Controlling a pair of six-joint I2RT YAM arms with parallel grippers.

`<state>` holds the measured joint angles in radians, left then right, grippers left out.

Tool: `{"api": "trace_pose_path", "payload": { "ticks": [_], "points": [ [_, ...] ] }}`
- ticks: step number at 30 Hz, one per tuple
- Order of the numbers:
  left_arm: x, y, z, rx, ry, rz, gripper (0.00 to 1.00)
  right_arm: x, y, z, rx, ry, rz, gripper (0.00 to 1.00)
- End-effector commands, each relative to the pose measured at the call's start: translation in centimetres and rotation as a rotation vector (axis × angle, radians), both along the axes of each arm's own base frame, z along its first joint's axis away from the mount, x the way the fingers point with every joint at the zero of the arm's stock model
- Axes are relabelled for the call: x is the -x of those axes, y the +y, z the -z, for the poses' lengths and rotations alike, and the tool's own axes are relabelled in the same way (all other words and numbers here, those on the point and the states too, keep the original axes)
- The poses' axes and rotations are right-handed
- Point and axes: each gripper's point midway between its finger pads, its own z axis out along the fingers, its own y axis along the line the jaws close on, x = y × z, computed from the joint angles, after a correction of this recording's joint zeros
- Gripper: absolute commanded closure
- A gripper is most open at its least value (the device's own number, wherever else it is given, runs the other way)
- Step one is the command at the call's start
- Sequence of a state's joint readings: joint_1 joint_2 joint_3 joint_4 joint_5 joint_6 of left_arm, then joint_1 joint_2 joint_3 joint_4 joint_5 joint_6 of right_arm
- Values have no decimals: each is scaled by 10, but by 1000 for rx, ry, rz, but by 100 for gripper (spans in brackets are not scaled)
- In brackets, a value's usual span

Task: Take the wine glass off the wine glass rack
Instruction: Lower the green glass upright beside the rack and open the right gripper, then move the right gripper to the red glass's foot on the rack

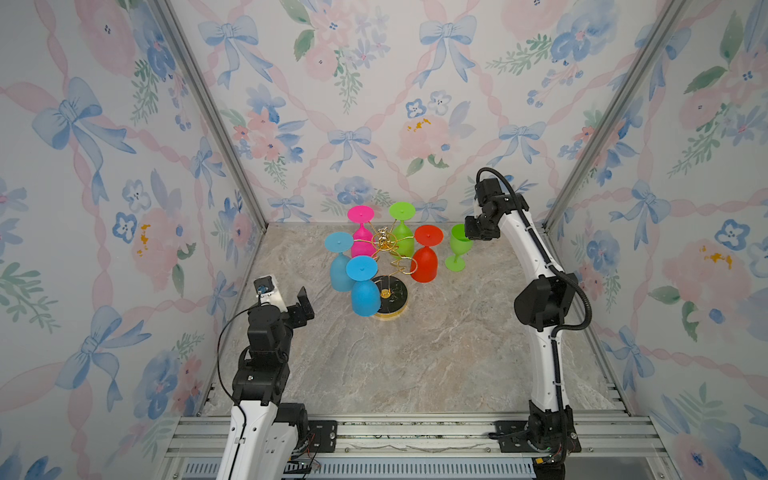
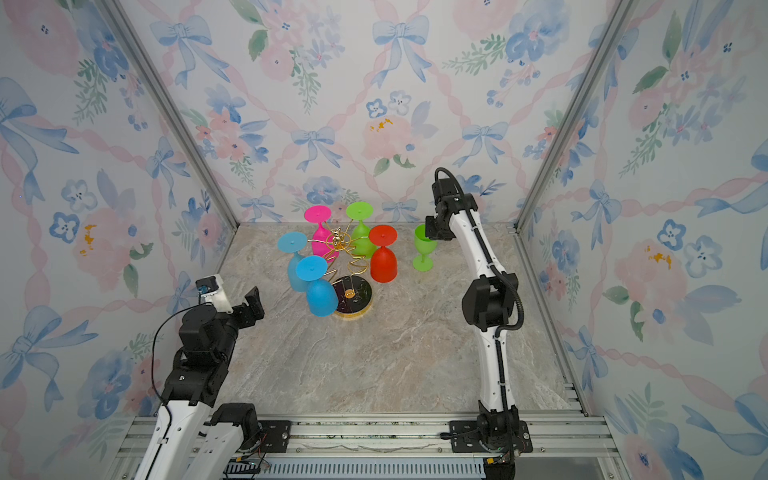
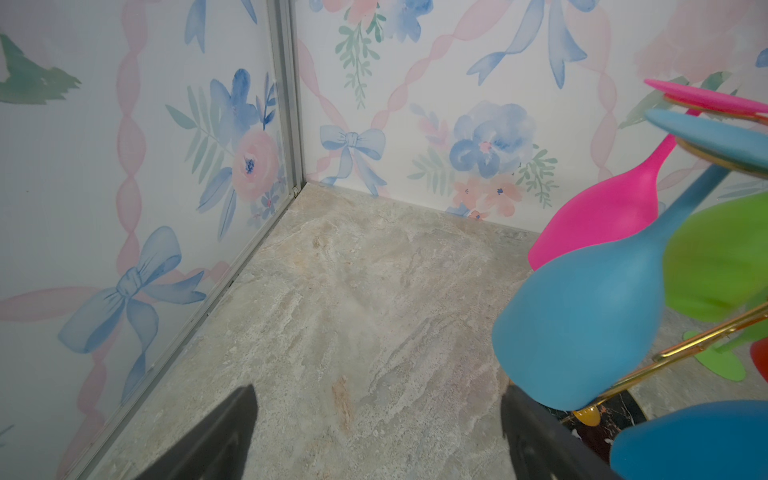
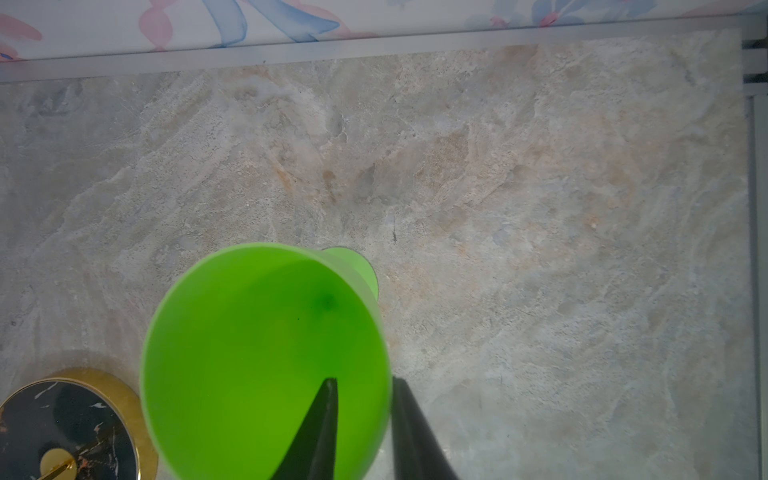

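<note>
R gripper (image 4: 363,380) jaws parted, straddling rim of green wine glass (image 4: 257,353), upright near table (image 4: 540,208) back edge. Open wider, lift straight up w/o tipping.

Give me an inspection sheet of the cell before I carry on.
Surface: marble-look tabletop, no spills seen.
Job's things: wine glass rack upright; pink glass, lime glass, red glass, rear blue glass and front blue glass hang upside down on it; standing green glass on the table, right of the rack.
Clutter: nothing seen.
Grippers: left claw open, empty, left of the rack; right claw open, straddling the standing green glass's rim.
Cables: black lead loops off the left arm; ribbed hose on the right arm; neither snagged.
Surroundings: floral walls, aluminium posts.
</note>
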<state>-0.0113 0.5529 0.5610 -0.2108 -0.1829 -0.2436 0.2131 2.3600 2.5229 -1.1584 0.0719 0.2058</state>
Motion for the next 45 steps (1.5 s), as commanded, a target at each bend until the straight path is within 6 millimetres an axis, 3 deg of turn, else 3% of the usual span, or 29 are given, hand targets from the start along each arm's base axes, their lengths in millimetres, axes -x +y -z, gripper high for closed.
{"api": "trace_pose_path", "payload": {
  "ticks": [1, 8, 13, 16, 22, 24, 33, 45],
  "points": [
    [-2, -1, 3, -8, 5, 15, 6, 6, 5, -39, -18, -73, -17, 63],
    [-2, -2, 3, -7, 2, 18, 6, 22, 0, -77, -18, -137, -25, 46],
    [-2, -3, 3, -5, -5, 25, 6, 45, 7, -97, -92, -169, -49, 44],
    [-2, -5, 4, -1, -14, 35, 5, 65, 21, -109, -231, -200, -77, 44],
    [-4, -9, 4, 2, -20, 56, 5, 96, 55, -131, -697, -251, -105, 47],
    [-5, -14, 4, 10, -27, 90, 5, 109, 64, -146, -786, -263, -131, 48],
    [-5, -25, 2, 20, -40, 149, 5, 131, 93, -166, -974, -238, -191, 49],
    [-4, -27, 2, 22, -45, 159, 4, 141, 124, -166, -1016, -192, -240, 52]
  ]
}}
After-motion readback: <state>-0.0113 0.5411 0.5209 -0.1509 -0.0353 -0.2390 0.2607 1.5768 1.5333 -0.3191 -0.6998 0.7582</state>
